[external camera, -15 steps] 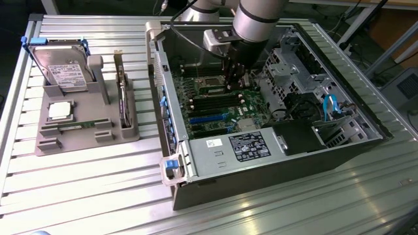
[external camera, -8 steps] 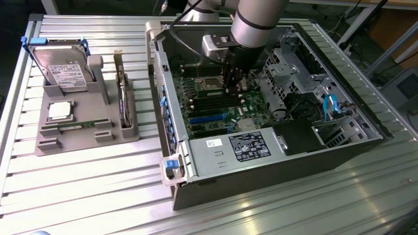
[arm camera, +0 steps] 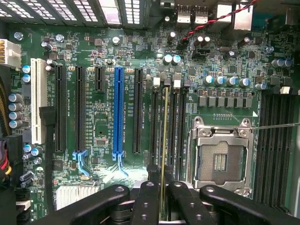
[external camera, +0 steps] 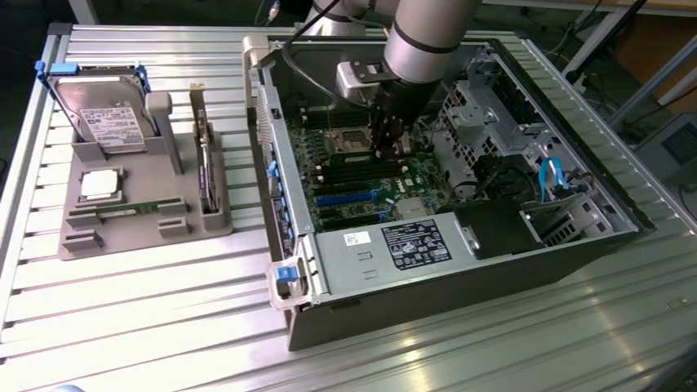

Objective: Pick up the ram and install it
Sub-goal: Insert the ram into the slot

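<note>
Gripper (arm camera: 164, 178) clamped on the ram (arm camera: 165, 126), which it holds edge-on over the memory slots (arm camera: 179, 126). In the exterior view this sits upper centre, inside the case (external camera: 436, 314). Seating unclear. Likely light, stiff, brittle: grip the flat faces mid-length, off the contacts.

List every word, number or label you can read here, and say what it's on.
No text reads clearly enough to quote.
Hard drive label: printed lines, too small.
Power supply label: dense print, too small.
White sticker beside it: blurred.
Motherboard slot markings: too small.
</note>
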`<state>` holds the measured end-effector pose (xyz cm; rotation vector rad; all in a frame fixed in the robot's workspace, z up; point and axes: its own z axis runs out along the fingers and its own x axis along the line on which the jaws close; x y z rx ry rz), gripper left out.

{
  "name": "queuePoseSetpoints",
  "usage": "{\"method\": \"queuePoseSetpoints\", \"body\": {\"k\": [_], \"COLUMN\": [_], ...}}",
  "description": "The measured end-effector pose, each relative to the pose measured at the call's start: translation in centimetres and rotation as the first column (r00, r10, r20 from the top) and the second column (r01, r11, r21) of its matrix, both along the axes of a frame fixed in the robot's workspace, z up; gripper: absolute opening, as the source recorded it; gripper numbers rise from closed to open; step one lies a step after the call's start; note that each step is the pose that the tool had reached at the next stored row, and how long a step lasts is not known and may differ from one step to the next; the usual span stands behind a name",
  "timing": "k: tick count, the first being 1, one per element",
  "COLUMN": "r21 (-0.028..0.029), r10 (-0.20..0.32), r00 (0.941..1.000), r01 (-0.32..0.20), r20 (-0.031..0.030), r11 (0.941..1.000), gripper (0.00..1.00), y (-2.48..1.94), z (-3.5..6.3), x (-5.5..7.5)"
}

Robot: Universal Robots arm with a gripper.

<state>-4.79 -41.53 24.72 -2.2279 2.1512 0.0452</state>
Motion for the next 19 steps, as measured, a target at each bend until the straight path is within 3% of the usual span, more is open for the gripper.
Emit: {"method": "queuePoseSetpoints", "body": {"k": [9, 10, 19], "r21": [0.0001, -0.0031, -0.0031], "r10": [-0.002, -0.015, -0.015], "r00": [1.0, 0.9999, 0.9999], "r01": [0.002, 0.015, 0.015], "r20": [0.0001, 0.0001, 0.0], "r11": [1.0, 0.9999, 0.9999], "gripper": [0.14, 0.14, 0.14], "y": [0.0, 0.01, 0.0], "z": [-1.02, -2.03, -2.01], "x": [0.0, 0.0, 0.0]}}
